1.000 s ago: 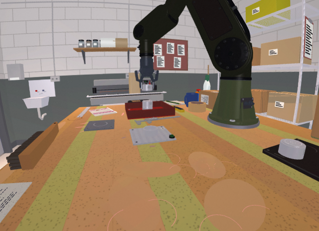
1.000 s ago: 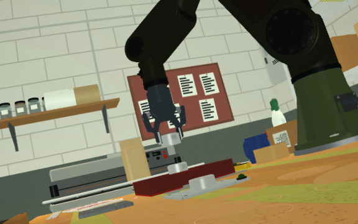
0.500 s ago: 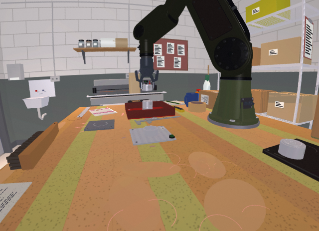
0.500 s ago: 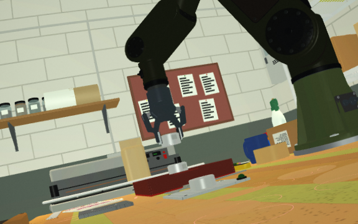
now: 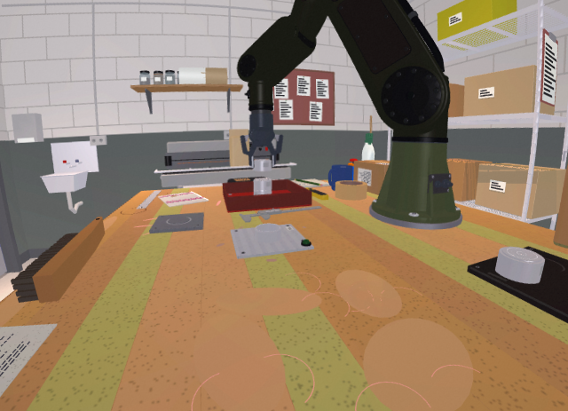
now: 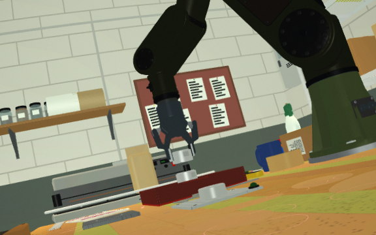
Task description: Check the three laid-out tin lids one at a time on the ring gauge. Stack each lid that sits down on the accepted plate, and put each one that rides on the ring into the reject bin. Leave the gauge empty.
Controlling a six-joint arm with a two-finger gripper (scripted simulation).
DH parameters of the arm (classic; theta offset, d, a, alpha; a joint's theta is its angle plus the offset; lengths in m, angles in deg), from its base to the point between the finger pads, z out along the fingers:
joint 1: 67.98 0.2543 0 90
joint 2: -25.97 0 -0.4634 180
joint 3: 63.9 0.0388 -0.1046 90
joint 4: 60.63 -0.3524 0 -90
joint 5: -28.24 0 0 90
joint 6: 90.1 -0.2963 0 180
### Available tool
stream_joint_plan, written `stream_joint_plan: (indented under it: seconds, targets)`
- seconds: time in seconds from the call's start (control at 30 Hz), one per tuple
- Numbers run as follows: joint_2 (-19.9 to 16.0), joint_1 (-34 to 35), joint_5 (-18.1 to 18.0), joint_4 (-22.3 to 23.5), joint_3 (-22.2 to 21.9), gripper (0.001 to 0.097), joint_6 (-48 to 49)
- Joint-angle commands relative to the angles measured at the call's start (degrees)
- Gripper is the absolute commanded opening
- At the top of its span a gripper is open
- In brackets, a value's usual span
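Note:
A grey tin lid point(image 5: 263, 164) point(image 6: 181, 155) hangs directly above the red reject bin point(image 5: 267, 194) point(image 6: 193, 187), where another lid point(image 5: 262, 185) point(image 6: 186, 176) rests inside. The light grey ring gauge plate point(image 5: 270, 240) point(image 6: 214, 196) lies just in front of the bin, with only its raised ring on it. The dark accepted plate point(image 5: 177, 222) lies to the left with nothing on it. A third lid point(image 5: 519, 264) sits on a black tray at the near right edge. My gripper point(image 5: 263, 161) point(image 6: 179, 152) grips the hanging lid by its sides.
Behind the bin stand a grey machine point(image 5: 202, 166), a blue mug point(image 5: 340, 176), a tape roll point(image 5: 351, 189) and boxes. A caliper point(image 5: 275, 213) lies between bin and gauge. The arm's base point(image 5: 415, 186) stands to the right, and a brush point(image 5: 59, 262) lies at the left edge.

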Motion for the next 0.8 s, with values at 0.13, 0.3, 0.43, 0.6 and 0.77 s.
stream_joint_plan:
  seconds: [0.13,0.3,0.43,0.6,0.77]
  targets:
    - [-0.3,0.0,-0.7,0.0,0.0,0.064,0.0]
    - [-1.9,0.0,-3.0,0.0,0.8,0.064,0.0]
    - [-2.6,0.0,-4.1,0.0,1.1,0.064,0.0]
    - [-2.6,0.0,-4.2,0.0,1.1,0.064,0.0]
    - [-2.7,0.0,-4.2,0.0,1.1,0.0705,0.0]
